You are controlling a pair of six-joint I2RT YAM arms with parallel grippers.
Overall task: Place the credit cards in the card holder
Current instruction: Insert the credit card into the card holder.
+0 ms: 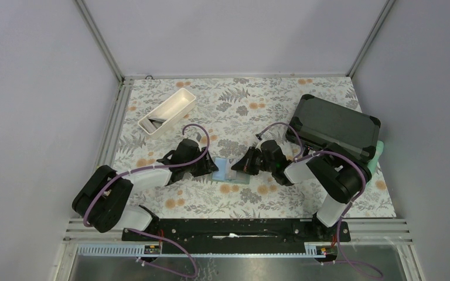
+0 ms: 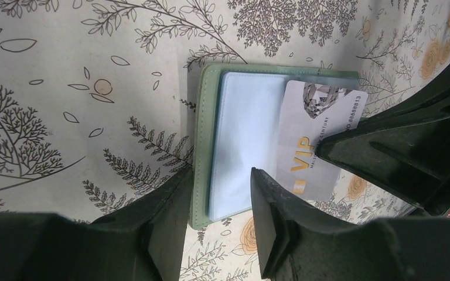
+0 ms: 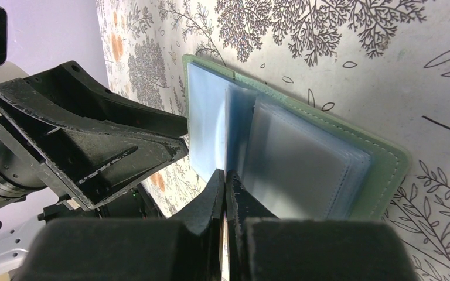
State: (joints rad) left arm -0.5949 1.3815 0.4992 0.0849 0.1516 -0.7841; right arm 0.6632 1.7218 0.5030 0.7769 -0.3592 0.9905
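Surface: floral cloth [image 1: 240, 108] on a table boxed in by pale walls.
Left gripper [image 2: 220, 219]: jaws apart and clamping nothing. They straddle the holder's near left edge, one finger on the cloth just beside the green rim and the other over a pale blue pocket.
Right gripper [image 3: 225, 196]: fingers pressed together on one long edge of the credit card [image 2: 313, 137], silver-white and printed VIP.
Card holder [image 2: 202, 117]: lies open and flat at mid-table between the two grippers.
Card position: over the right-hand sleeves [image 3: 293, 164]; I cannot tell whether its leading edge is inside one.
Handling: the card looks light, stiff and slick, best pinched at a long edge so the free long edge leads. The sleeves look thin and floppy, and the holder could slide unless pinned.
In the way: the grippers are close together, and the left finger is near the card's path.
Farther off: white tray [image 1: 167, 110] far left and black hard case [image 1: 335, 126] far right, both well apart from the holder.
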